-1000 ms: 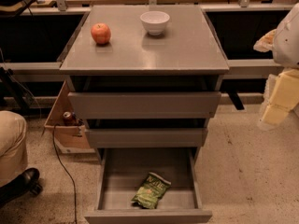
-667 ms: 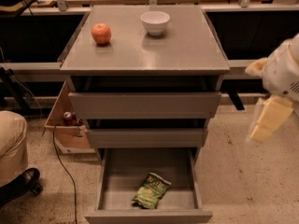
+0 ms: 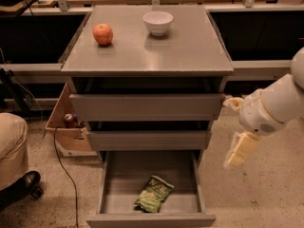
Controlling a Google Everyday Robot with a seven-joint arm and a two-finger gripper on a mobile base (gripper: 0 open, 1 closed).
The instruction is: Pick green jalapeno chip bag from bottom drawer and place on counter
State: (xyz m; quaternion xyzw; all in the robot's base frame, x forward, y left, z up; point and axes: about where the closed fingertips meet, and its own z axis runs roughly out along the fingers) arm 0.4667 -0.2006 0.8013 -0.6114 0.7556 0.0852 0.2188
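1. Green jalapeno chip bag, lying in bottom drawer: pale lettering across the front, but no word or brand can be made out.
2. Red can in cardboard box, left of the cabinet: label can't be read.
3. Gripper, right of the bottom drawer & higher than it, apart from the cabinet and well apart from the bag: no readable marks on it.
4. Overall: no legible txt, nos. or signs anywhere.

Crinkly green jalapeno chip bag flat in open bottom drawer; gripper apart, beside the drawer.
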